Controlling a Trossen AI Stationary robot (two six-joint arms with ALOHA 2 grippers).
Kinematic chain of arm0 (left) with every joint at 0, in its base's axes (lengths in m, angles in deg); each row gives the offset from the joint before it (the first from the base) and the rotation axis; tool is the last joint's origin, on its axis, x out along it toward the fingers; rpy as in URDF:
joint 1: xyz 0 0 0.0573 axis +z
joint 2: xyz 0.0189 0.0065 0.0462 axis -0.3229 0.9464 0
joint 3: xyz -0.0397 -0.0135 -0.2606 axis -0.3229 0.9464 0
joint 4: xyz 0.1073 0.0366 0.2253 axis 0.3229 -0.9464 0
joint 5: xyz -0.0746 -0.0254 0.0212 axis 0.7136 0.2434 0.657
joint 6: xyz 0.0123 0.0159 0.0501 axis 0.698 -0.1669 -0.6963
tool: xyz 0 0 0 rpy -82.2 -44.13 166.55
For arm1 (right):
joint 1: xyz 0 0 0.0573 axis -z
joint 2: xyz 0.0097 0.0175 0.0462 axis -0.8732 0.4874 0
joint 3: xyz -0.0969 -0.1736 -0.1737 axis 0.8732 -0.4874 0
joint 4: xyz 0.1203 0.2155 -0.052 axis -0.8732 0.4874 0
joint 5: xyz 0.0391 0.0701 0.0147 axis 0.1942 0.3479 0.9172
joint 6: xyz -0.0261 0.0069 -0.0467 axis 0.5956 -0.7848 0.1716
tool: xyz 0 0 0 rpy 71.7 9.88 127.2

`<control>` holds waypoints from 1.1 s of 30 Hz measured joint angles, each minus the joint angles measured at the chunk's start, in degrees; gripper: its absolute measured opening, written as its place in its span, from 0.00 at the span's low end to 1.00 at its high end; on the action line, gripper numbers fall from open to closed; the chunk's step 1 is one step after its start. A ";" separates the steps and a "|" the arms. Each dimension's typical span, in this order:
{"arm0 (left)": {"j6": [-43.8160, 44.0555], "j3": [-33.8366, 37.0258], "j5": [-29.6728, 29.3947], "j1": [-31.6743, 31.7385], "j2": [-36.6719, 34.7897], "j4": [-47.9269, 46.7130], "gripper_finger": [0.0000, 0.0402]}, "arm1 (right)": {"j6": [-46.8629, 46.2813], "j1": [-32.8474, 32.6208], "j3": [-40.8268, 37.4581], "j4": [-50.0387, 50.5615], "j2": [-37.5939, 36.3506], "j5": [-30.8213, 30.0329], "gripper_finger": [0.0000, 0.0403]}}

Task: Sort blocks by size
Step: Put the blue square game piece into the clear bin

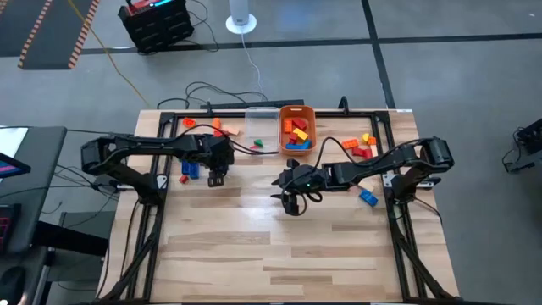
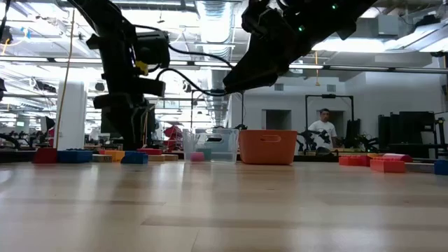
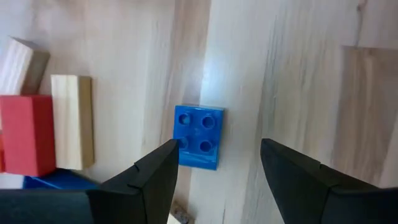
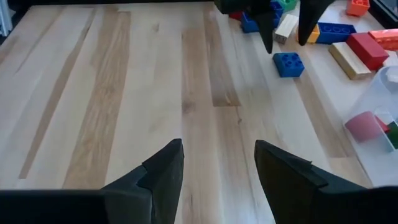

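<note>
Pale plank counter (image 1: 279, 254) in a grey-floored workshop, a person (image 2: 323, 130) standing far behind it. Studded plastic and plain wood blocks (image 1: 360, 146) lie scattered along the counter's far side, more heaped inside the orange tub (image 1: 297, 127) beside the clear plastic tub (image 1: 262, 125). The left gripper (image 3: 217, 163) hangs low over a square blue four-stud block (image 3: 198, 136), fingers (image 3: 158, 171) spread wide and empty, one tip just beside the block's edge. The right gripper (image 4: 217, 165) hovers above bare wood near the counter's middle, fingers (image 4: 163, 168) likewise apart, holding nothing.
</note>
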 joint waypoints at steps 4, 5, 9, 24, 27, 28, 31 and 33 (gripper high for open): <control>-2.35 0.00 0.50 0.95 1.03 0.97 0.55 | 0.00 -0.02 0.00 -0.95 0.00 0.01 0.56; -2.79 -0.03 1.33 1.43 1.75 1.61 0.55 | 0.00 -0.02 0.00 -1.05 0.00 0.01 0.56; -4.59 -0.05 2.20 2.85 5.41 4.69 0.55 | 0.00 -0.02 0.00 -1.07 0.00 0.01 0.56; -5.68 -1.00 1.82 3.06 10.32 3.68 0.42 | -0.59 0.35 0.02 1.49 0.00 0.03 0.56; -5.58 -1.89 0.85 2.93 9.39 2.78 0.33 | -1.32 0.33 0.04 5.13 -0.25 0.03 0.56; -5.58 -2.22 0.72 2.93 8.98 2.56 0.33 | -1.81 0.35 0.04 6.89 -0.44 0.03 0.56; -5.38 -2.99 0.96 2.93 7.52 1.72 0.33 | -3.46 0.33 0.04 11.83 -1.43 -0.65 0.56; -4.92 -4.08 2.75 2.93 6.42 1.09 0.33 | -4.35 0.24 0.04 14.93 -1.95 -1.98 0.56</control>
